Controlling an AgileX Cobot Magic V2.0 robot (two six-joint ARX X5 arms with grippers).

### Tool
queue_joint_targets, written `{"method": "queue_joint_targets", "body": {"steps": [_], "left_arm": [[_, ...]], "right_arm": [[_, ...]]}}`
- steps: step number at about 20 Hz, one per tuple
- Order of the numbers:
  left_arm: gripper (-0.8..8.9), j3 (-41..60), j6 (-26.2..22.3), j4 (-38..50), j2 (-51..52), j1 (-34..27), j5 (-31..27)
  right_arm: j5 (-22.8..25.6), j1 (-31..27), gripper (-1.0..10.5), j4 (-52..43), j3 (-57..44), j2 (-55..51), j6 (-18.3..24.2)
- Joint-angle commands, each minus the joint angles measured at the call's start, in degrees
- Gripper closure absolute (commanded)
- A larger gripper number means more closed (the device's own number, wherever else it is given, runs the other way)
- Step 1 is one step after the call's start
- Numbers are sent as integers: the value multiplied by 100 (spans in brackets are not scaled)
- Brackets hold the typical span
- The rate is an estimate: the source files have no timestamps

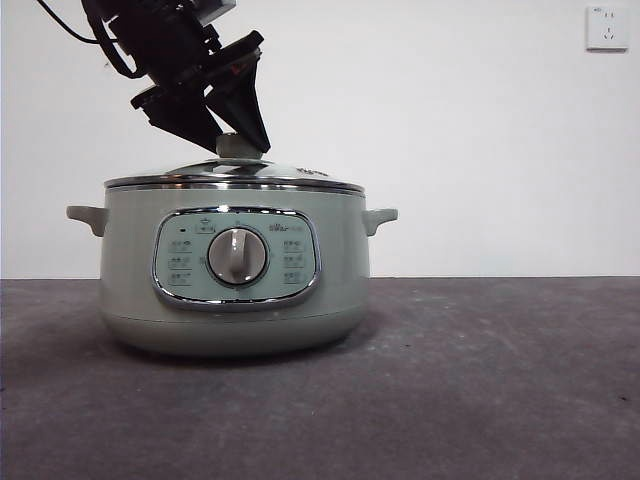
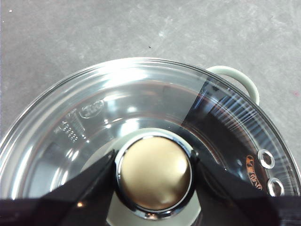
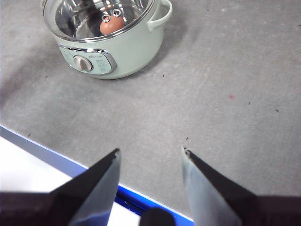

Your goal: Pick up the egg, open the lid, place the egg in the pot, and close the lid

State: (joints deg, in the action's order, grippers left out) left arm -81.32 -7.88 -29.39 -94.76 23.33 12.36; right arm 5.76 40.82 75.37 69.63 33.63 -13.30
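Left gripper (image 1: pixel 240 140) tilted down from 11 o'clock, fingers clamped on knob of lid (image 1: pixel 235 172), lid on pot (image 1: pixel 234 265). Egg (image 3: pixel 111 27) inside pot. Right gripper (image 3: pixel 149 157) above desk (image 3: pixel 221 94), fingers apart.

A plain white wall (image 1: pixel 480 140) fills the space behind the table, evenly lit and bare apart from a white wall socket (image 1: pixel 607 27) near its upper right corner. The table (image 1: pixel 480 380) has a dark grey, slightly mottled matte top that meets the wall along a straight level line. Seen from the right wrist view, the same grey surface carries a few tiny dark specks and ends at a blue edge strip (image 3: pixel 56 155), with a white surface (image 3: pixel 23 165) beyond it.
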Motion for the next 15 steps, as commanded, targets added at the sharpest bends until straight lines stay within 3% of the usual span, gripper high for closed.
{"method": "queue_joint_targets", "body": {"steps": [1, 3, 4, 15], "left_arm": [[757, 133, -7, -385, -166, 28, -35], [556, 72, 37, -393, -166, 28, -13], [506, 28, 37, -407, -166, 28, -15], [496, -885, 37, -1342, -144, 24, 4]], "right_arm": [[9, 7, 727, -28, -46, -15, -13], [9, 7, 727, -28, -46, -15, -13], [9, 7, 727, -28, -46, -15, -15], [11, 7, 727, -28, -46, -15, -13]]}}
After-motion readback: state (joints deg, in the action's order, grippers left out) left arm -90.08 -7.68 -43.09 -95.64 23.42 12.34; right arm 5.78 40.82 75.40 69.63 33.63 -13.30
